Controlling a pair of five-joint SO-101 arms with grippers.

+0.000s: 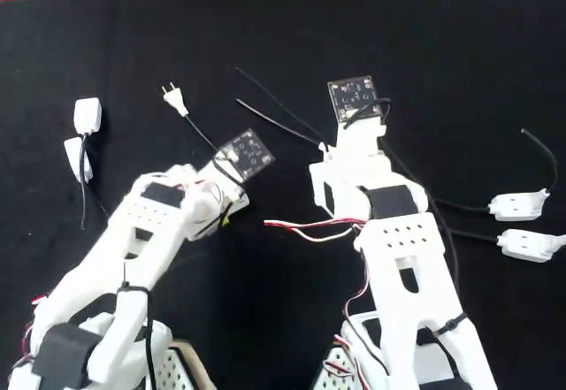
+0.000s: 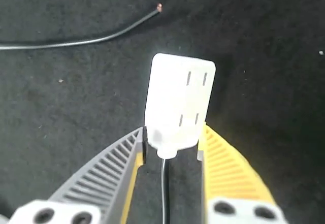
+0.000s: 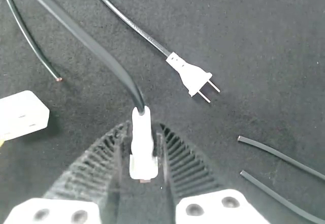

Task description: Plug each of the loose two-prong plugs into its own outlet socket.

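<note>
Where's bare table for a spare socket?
Bare: far table strip beyond the right arm; cloth between it and the left arm, nearer than the red-white wires. Crowded: black cables and loose plug mid-table; left socket pair, right socket pair at edges.

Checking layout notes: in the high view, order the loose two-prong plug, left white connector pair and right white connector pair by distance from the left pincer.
1. Loose two-prong plug, left-centre.
2. Left white connector pair, left edge.
3. Right white connector pair, right edge.
</note>
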